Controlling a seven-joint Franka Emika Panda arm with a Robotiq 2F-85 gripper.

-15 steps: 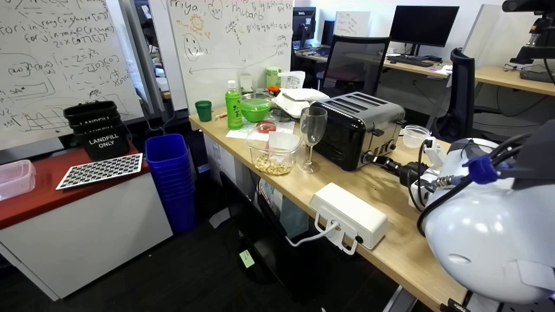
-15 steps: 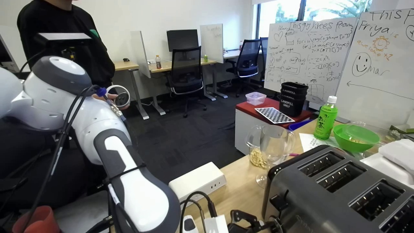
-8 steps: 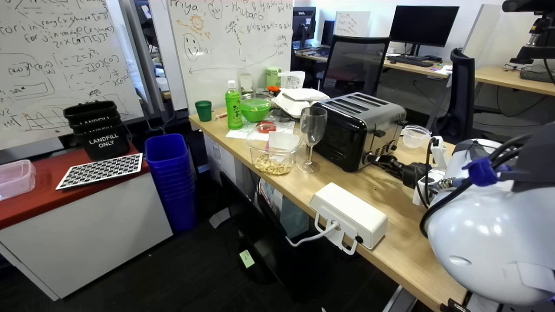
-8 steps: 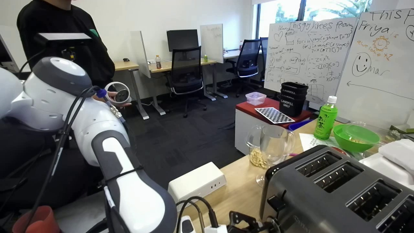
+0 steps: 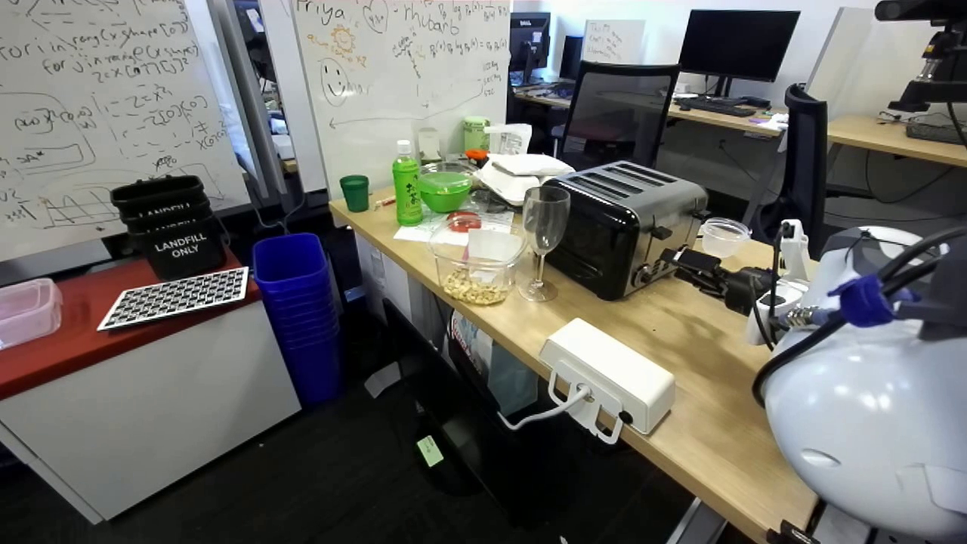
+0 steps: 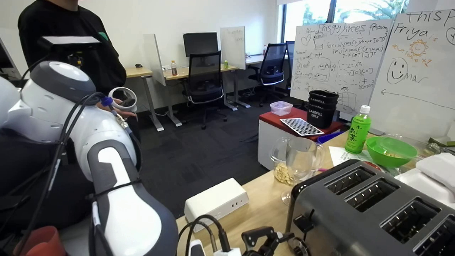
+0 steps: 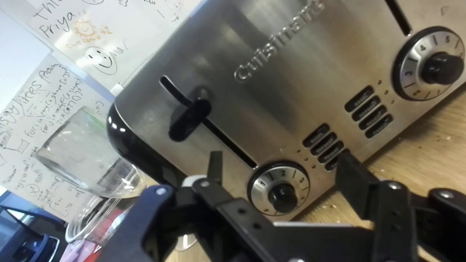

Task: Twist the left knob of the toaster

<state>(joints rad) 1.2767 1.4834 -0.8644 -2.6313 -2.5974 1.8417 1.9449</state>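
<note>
The toaster (image 5: 604, 227), black with a brushed silver front and slotted top, stands on the table and shows in all views. Its left knob (image 7: 283, 198), a black stub on a numbered silver dial, sits low on the front. My gripper (image 7: 281, 167) is open in front of this knob; the knob lies between the spread fingers in the wrist view, touching neither. One finger (image 7: 215, 165) overlaps the toaster front, the opposite finger (image 7: 356, 185) the lowest button. In an exterior view the gripper (image 5: 678, 266) is a little way off the toaster's face.
The right knob (image 7: 442, 68) and a black lever (image 7: 190, 120) are on the same face. A wine glass (image 5: 545, 227) and a clear tub of nuts (image 5: 476, 287) stand beside the toaster. A white box (image 5: 612, 370) lies at the table edge, a clear bowl (image 5: 724, 238) beyond the gripper.
My gripper has drawn back from the left knob, where it was earlier, and its fingers have spread. The arm moved away from the toaster. The toaster shifted very slightly toward the robot.
</note>
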